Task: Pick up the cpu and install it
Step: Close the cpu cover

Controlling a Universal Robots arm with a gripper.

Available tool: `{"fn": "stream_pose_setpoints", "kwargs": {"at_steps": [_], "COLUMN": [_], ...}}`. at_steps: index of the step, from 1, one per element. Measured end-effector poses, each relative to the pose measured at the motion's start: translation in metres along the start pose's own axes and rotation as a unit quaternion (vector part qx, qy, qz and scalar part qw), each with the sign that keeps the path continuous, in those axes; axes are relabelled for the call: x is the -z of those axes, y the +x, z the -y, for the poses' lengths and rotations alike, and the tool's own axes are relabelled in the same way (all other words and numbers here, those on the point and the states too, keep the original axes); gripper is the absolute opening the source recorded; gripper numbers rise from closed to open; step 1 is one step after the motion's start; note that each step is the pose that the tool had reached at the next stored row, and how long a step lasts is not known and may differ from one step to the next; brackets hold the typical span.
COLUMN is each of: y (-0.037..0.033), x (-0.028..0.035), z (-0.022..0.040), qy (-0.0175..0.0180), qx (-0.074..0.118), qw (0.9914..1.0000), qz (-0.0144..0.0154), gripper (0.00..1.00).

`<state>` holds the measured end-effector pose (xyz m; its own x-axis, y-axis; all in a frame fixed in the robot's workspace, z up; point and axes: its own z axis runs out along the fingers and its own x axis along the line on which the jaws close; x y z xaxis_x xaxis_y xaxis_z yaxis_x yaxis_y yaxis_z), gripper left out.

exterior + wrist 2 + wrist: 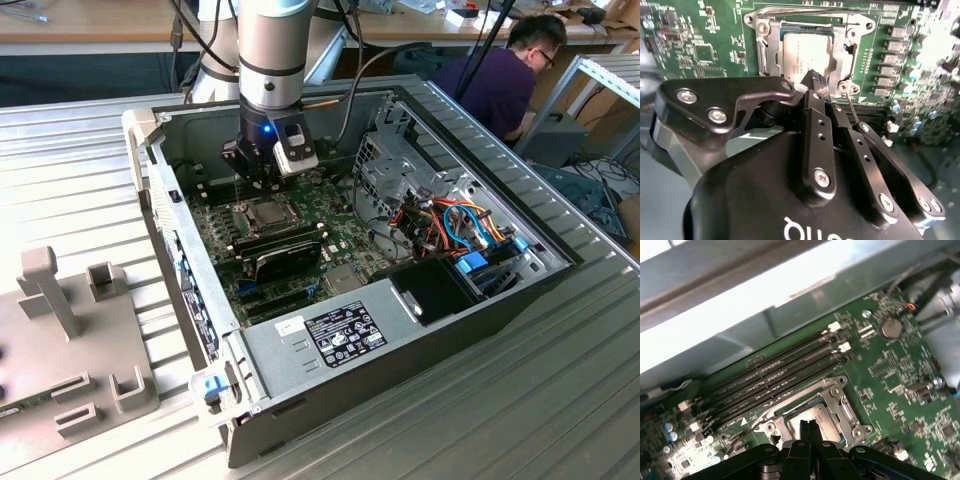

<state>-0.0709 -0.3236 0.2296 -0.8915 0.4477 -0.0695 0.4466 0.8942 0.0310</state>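
**Cpu seated in socket, gripper closed over it**

The small square cpu with a dull silver top (802,47) lies flat in the socket on the green motherboard (900,370). The shiny metal socket frame (762,50) rings it. There is fine print on its top, too small to read.

The black two-finger gripper (809,427) sits right over the chip's edge. Its fingers are pressed together with nothing between them. Whether they touch the chip cannot be told.

The first wrist view adds long dark memory slots (775,377) beside the socket.

The exterior view adds:
- the open grey computer case (380,385)
- a white printed label (345,335) on its power supply
- a seated person in a dark purple top (500,80) beyond the case
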Motion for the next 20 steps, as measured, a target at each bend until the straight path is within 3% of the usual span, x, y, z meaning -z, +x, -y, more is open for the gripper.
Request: {"fn": "stream_pose_setpoints", "kwargs": {"at_steps": [4,6,10,11,12,14,19,20], "y": [0.0,0.0,0.0001,0.0001,0.0001,0.0001,0.0003,0.0004], "x": [-0.0003,-0.0005,-0.0009,-0.0011,-0.0015,-0.002,-0.0033,-0.0033], "z": [0.0,0.0,0.0,0.0,0.0,0.0001,0.0001,0.0002], "qy": [-0.0025,-0.0041,-0.0071,-0.0079,-0.0093,-0.0105,-0.0131,-0.0126], "qx": [0.036,0.059,0.102,0.114,0.133,0.153,0.213,0.216], "qw": [0.99934,0.99826,0.99478,0.99349,0.99102,0.98812,0.97703,0.97634], "qz": [-0.0011,-0.0018,-0.0032,-0.0035,-0.0041,-0.0047,-0.0061,-0.0061], "gripper": [0.11,0.11,0.11,0.11,0.11,0.11,0.11,0.11]}}
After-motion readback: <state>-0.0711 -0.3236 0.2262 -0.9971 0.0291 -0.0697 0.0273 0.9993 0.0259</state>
